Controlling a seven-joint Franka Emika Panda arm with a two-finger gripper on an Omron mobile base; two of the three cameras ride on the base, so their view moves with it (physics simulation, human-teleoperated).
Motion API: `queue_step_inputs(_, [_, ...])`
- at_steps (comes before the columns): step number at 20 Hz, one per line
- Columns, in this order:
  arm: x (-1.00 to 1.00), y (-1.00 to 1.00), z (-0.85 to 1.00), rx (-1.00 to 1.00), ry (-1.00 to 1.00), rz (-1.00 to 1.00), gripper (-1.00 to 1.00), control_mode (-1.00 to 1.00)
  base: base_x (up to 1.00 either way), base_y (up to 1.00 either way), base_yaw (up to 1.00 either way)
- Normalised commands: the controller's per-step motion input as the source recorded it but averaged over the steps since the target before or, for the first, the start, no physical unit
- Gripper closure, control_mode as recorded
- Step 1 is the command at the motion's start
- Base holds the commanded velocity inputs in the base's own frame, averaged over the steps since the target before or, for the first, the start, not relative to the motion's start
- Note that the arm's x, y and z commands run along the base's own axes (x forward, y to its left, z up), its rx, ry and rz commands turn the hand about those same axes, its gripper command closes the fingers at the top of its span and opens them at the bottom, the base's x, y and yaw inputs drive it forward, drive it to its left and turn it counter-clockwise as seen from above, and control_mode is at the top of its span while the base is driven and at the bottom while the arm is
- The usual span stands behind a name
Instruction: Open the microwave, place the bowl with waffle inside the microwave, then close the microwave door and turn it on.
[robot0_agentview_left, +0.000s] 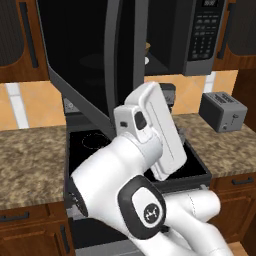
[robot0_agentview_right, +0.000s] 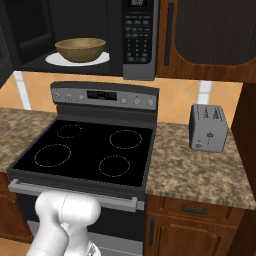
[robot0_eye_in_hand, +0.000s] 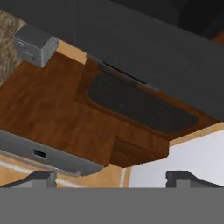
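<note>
From the right, the round brown wooden bowl sits upright on the white turntable plate inside the dark grey microwave. From the left, its black-glass door swings open toward us. The gripper stands wide, holding nothing.

The white Franka arm with dark joints is folded up pretty tight. From the left base camera it rises out of the lower right, with a fat rounded elbow segment and a black joint cap facing the camera, then a long flat white link tilted up and to the left. From the right base camera just a rounded white shoulder lump pokes up at the bottom left. The two-finger gripper has its small dark finger tips set far apart at the bottom of the hand camera, jaws spread wide, nothing between them.
</note>
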Motion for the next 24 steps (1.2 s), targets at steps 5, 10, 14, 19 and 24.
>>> queue_step_inputs(5, [-0.90,0.71,0.00,-0.09,0.00,0.29,-1.00,-1.00,0.00,0.00,0.00])
queue_step_inputs(10, [-0.53,1.00,0.00,-0.13,0.11,0.20,-1.00,-1.00,0.00,0.00,0.00])
queue_step_inputs(14, [0.22,1.00,0.00,-0.02,0.34,0.15,-1.00,-1.00,0.00,0.00,0.00])
queue_step_inputs(19, [0.74,0.97,-0.03,0.00,0.32,0.10,-1.00,-1.00,0.00,0.00,0.00])
queue_step_inputs(24, [0.91,0.31,-0.27,0.02,0.22,0.04,-1.00,-1.00,0.00,0.00,0.00])
